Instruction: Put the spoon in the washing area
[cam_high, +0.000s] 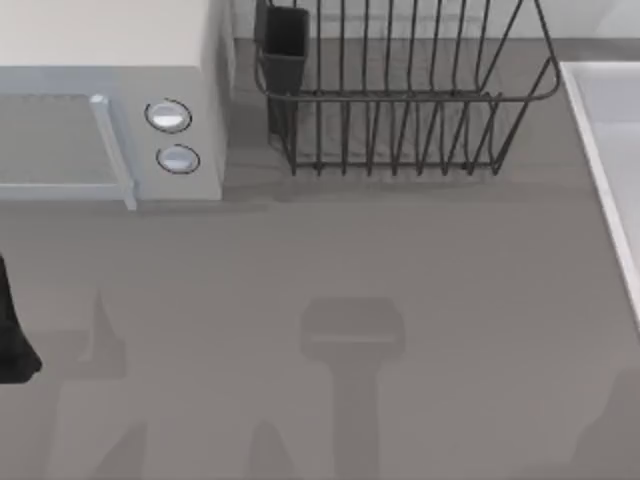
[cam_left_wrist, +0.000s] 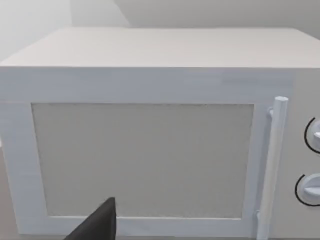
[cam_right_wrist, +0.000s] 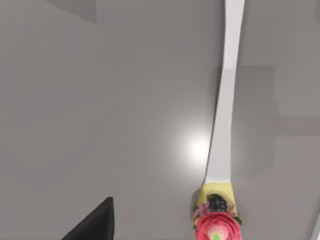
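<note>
Top view: a plain grey tabletop (cam_high: 330, 260) runs wall to wall, crossed by soft shadows. A white microwave (cam_high: 110, 100) stands at the back left, and a dark wire rack (cam_high: 400, 110) stands beside it at the back centre. The sink (cam_high: 610, 150), pale with a raised white rim, runs along the right edge. The left arm (cam_high: 12, 330) is parked at the left edge.

The left wrist view faces the microwave front on, with its door (cam_left_wrist: 142, 160), bar handle (cam_left_wrist: 272, 165) and two knobs (cam_left_wrist: 312, 187). A dark part of the left gripper (cam_left_wrist: 100, 225) sits low in front.

The right wrist view brings in the spoon (cam_right_wrist: 222, 125), seen against bare grey tabletop. It has a long white handle and a pink flower ornament at one end. A dark tip of the right gripper (cam_right_wrist: 95, 225) is near it. I cannot tell whether either gripper's jaws are wide or narrow, or whether the spoon is held.
</note>
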